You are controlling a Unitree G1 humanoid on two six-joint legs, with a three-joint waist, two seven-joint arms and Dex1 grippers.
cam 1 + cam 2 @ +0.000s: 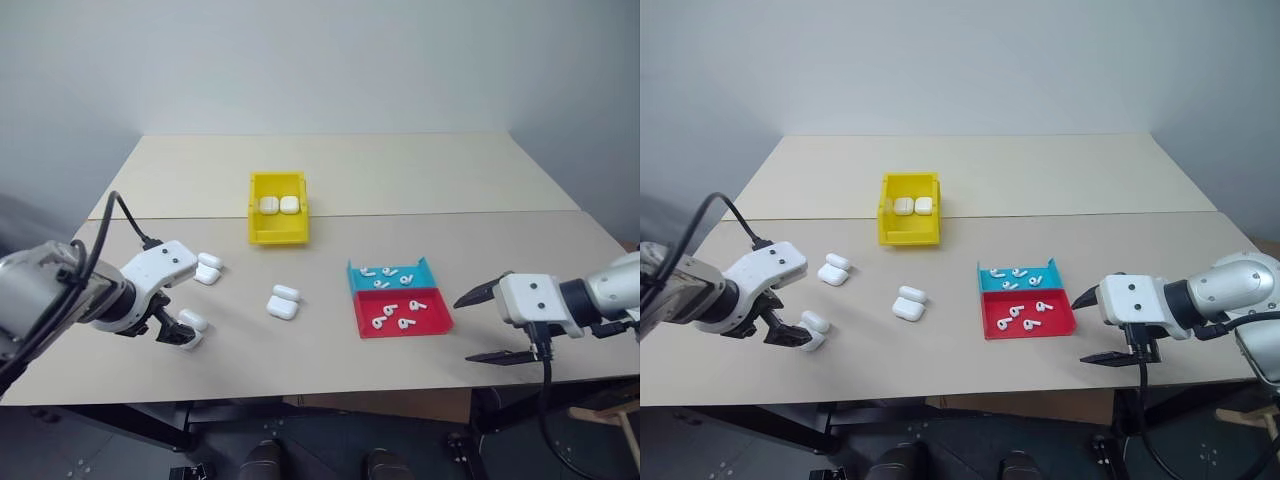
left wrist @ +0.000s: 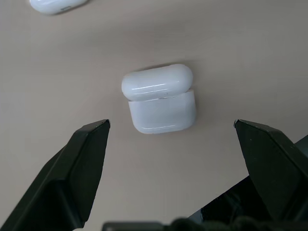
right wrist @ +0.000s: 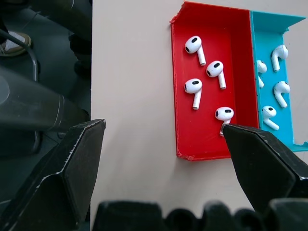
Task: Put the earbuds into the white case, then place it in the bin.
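A white case (image 2: 159, 98) lies on the table with its lid flipped back, just ahead of my left gripper (image 2: 171, 123). That gripper (image 1: 172, 330) is open and points down at the case (image 1: 192, 322) without touching it. Two more white cases (image 1: 208, 268) (image 1: 284, 302) lie further along the table. The yellow bin (image 1: 277, 235) stands mid-table and holds two cases. Several earbuds (image 3: 193, 44) lie in the red tray (image 3: 240, 62) and the teal tray (image 3: 269, 24). My right gripper (image 1: 463, 330) hovers open and empty just right of the red tray.
The red tray (image 1: 440, 322) and teal tray (image 1: 425, 268) sit together, the teal one behind, right of the table's middle. The table's front edge runs close under both grippers. A seam crosses the table under the bin.
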